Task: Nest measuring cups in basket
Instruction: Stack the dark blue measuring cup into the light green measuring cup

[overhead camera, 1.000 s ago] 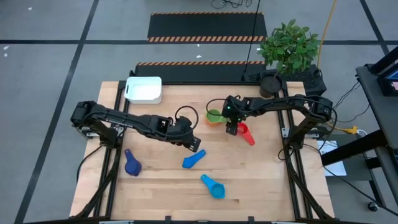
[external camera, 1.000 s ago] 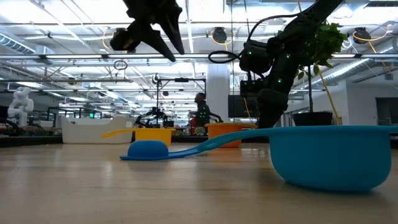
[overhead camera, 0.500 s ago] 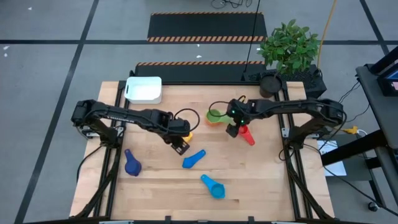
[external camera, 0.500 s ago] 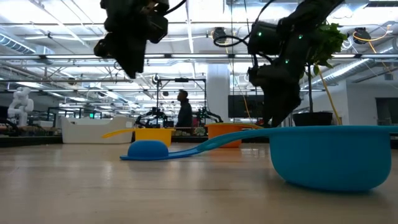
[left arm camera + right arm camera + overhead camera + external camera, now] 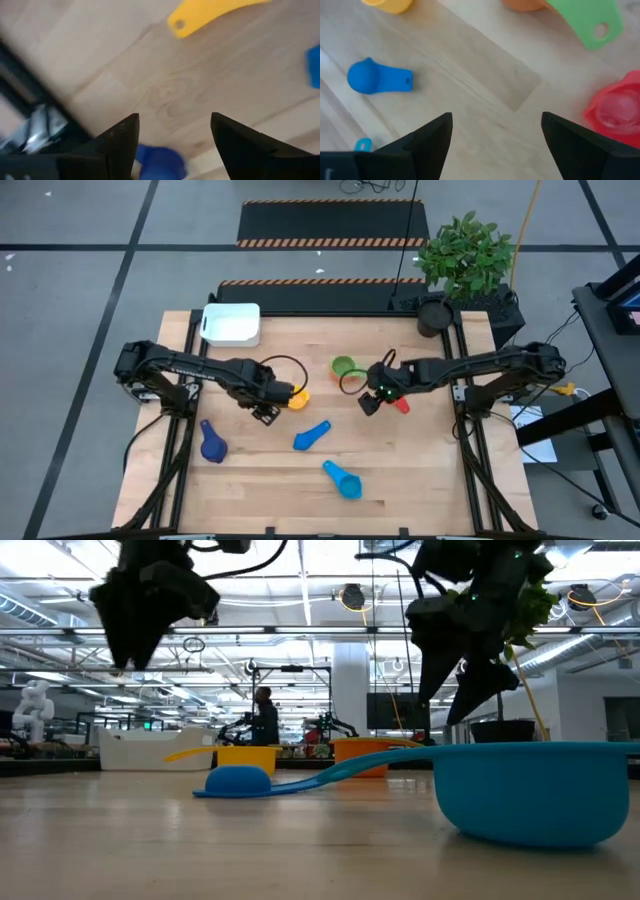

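The white basket [image 5: 231, 324] stands at the table's far left. The measuring cups lie loose on the wood: yellow [image 5: 297, 398], green [image 5: 343, 366] nested in orange [image 5: 522, 4], red [image 5: 400, 404], dark blue [image 5: 212, 443], and two lighter blue [image 5: 312, 436] [image 5: 342, 479]. My left gripper [image 5: 265, 412] hangs open above bare table, pointing down, just left of the yellow cup; its handle [image 5: 200, 15] shows beyond the fingers. My right gripper [image 5: 368, 402] is open too, slanting down above the table just left of the red cup [image 5: 617, 107].
A potted plant [image 5: 465, 255] stands at the far right corner. The arms' frames [image 5: 180, 395] [image 5: 480, 395] run along both sides of the table. The yellow cup lies between the two grippers, and bare wood along the near edge.
My left gripper has gone toward the table's left edge and tipped until it points straight down, uncovering the yellow cup. My right gripper has risen, drawn toward the near edge away from the green and orange cups, and rolled about its own line. No cup has moved.
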